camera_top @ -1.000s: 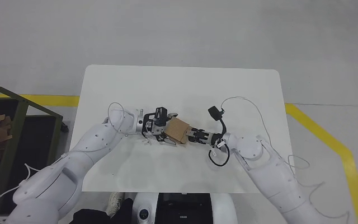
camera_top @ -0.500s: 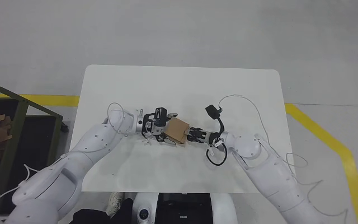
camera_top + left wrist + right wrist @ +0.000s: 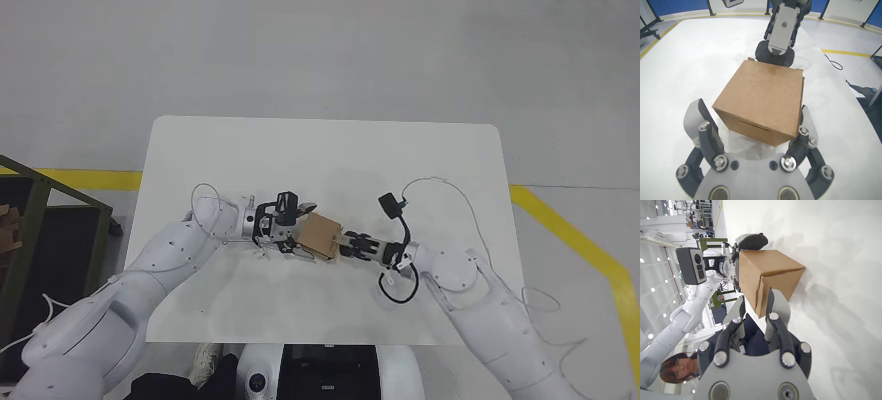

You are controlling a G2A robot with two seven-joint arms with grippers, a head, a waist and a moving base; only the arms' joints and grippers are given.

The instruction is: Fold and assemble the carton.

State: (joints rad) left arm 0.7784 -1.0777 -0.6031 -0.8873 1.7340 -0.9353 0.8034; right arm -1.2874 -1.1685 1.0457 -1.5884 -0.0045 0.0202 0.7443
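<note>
A closed brown carton (image 3: 319,234) lies on the white table (image 3: 420,160), near its front middle. In the left wrist view the carton (image 3: 762,98) sits between the spread fingers of my left gripper (image 3: 751,105); one finger (image 3: 807,121) rests by its side and the other stands apart. My left gripper (image 3: 290,228) holds the carton's left end in its open span. My right gripper (image 3: 346,244) is at the opposite end. In the right wrist view my right gripper (image 3: 758,295) has a narrow gap, with the carton's (image 3: 770,262) corner edge in it.
A thin white cable (image 3: 440,190) loops over the table behind the right arm. A dark green frame (image 3: 30,200) stands on the floor to the left of the table. Bare tabletop lies behind the carton and to its far right.
The right arm shifted slightly toward the carton and then back to the right, and its wrist turned a little. The carton and the left gripper have stayed where they were.
</note>
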